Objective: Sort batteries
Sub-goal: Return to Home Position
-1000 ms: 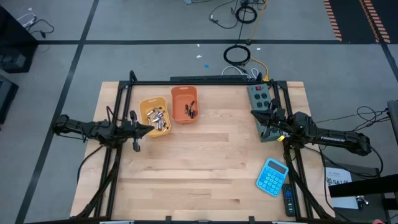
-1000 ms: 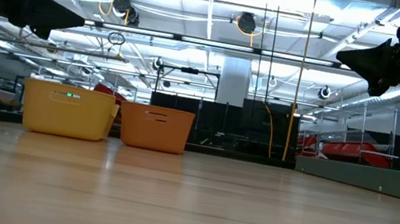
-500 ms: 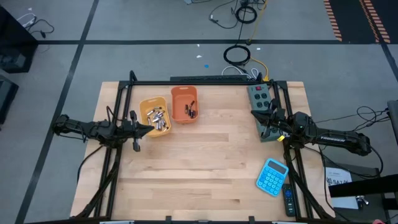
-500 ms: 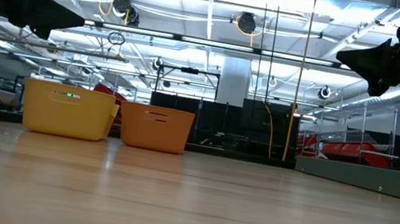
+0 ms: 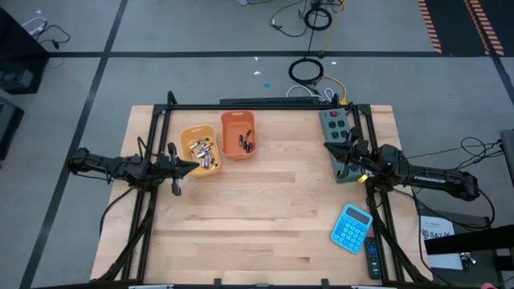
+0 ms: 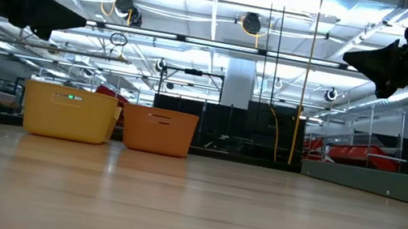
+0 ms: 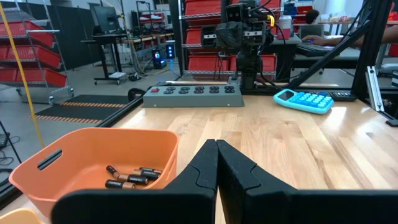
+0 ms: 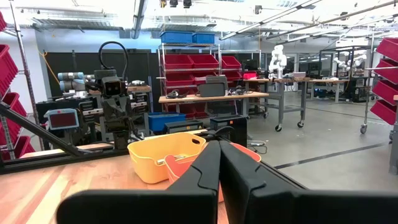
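Left gripper (image 7: 216,163): fingers (image 7: 198,177) are pressed together, empty. Right gripper (image 8: 219,163) is likewise clenched on nothing. Silvery batteries (image 5: 204,152) are seen in the yellow bin (image 5: 189,133) just ahead of the left fingers, dark batteries (image 7: 130,177) in the orange bin (image 5: 238,120) beside it. None are seen loose; sorting is judged complete.

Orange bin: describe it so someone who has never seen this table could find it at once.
On the wooden table, two small open bins stand side by side near the far edge, left of centre. The orange bin is the right-hand one in the high view, beside the yellow bin. It holds a few dark batteries; its neighbour holds a heap of silvery batteries.
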Tool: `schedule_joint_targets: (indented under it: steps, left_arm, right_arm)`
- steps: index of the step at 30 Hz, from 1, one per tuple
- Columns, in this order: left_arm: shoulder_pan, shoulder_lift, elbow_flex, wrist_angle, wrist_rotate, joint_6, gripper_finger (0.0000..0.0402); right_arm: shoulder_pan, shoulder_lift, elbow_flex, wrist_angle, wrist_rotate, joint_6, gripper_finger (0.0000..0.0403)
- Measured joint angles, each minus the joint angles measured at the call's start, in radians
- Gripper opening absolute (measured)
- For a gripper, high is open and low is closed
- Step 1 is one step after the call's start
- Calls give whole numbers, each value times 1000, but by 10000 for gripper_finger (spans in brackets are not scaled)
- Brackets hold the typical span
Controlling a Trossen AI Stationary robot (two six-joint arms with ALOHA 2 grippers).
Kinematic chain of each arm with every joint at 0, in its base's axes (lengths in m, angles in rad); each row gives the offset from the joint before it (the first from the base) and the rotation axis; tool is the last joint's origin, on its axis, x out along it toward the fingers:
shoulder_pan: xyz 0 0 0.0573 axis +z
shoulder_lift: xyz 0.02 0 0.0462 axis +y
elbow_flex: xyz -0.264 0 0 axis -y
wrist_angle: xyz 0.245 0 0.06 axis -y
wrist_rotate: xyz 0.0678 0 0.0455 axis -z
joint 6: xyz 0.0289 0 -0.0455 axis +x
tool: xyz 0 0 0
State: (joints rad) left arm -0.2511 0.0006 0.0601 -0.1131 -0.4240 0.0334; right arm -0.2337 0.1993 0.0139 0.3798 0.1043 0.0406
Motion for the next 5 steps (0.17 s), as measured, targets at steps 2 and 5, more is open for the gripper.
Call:
schedule_joint_targets:
  steps: [2, 5]
  left_arm:
    - [0, 0, 0, 0, 0, 0, 7]
    - [0, 0, 0, 0, 0, 0, 7]
  right_arm:
    - [0, 0, 0, 0, 0, 0, 0]
    - [0, 0, 0, 0, 0, 0, 0]
